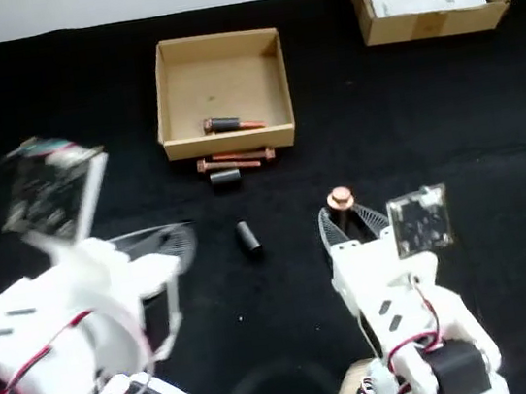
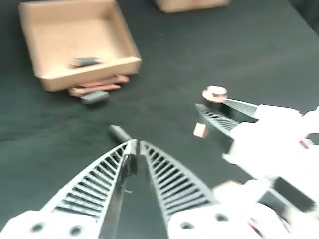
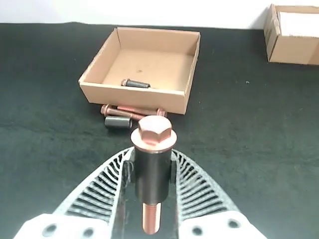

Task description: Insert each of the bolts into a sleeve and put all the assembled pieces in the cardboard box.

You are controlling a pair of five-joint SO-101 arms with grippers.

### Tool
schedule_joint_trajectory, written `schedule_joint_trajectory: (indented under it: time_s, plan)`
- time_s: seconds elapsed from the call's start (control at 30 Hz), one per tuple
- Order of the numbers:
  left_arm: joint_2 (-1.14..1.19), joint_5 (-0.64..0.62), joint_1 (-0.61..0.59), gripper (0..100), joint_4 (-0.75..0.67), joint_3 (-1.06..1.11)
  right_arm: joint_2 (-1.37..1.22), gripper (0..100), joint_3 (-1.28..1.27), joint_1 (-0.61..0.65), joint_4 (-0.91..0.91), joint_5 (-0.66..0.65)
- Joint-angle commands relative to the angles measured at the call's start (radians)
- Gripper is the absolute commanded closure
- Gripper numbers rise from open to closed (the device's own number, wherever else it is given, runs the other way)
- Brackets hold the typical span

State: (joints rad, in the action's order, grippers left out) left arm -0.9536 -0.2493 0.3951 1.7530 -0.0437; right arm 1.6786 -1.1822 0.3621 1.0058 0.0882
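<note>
Sleeved bolt (image 3: 152, 172), lower centre of the right wrist view, upright and clamped between the jaws of the right gripper (image 1: 344, 217). Risk: tilting it toward the cardboard box (image 1: 228, 143) (upper centre, one assembled piece (image 1: 226, 124) inside) may let the pair slide apart. Left gripper (image 2: 138, 145) jaws nearly together on nothing, near a loose sleeve (image 1: 248, 238) on the worktop (image 1: 450, 131)

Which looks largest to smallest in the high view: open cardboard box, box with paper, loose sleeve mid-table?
1-2. open cardboard box and box with paper: look about alike, and the second sits farther from the camera, so unranked.
3. loose sleeve: by far the smallest.
</note>
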Motion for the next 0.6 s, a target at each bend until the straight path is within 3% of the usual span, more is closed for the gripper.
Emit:
schedule_joint_trajectory:
  time_s: [0.0, 0.2, 0.4, 0.57]
  plan:
    - [-0.07, 0.048, -0.182, 99, -0.011, 0.108, -0.185, 99.1, 0.177, -0.01, -0.082, -0.018]
    - [-0.219, 0.051, -0.492, 99, -0.206, 0.472, -0.639, 99.1, 0.541, -0.005, -0.111, -0.072]
    - [-0.406, 0.046, -0.773, 99, -0.709, 1.033, -1.075, 99.1, 0.865, 0.044, -0.173, -0.229]
    - [-0.611, 0.044, -0.837, 99, -1.094, 1.463, -1.34, 99.1, 1.066, 0.091, -0.173, -0.43]
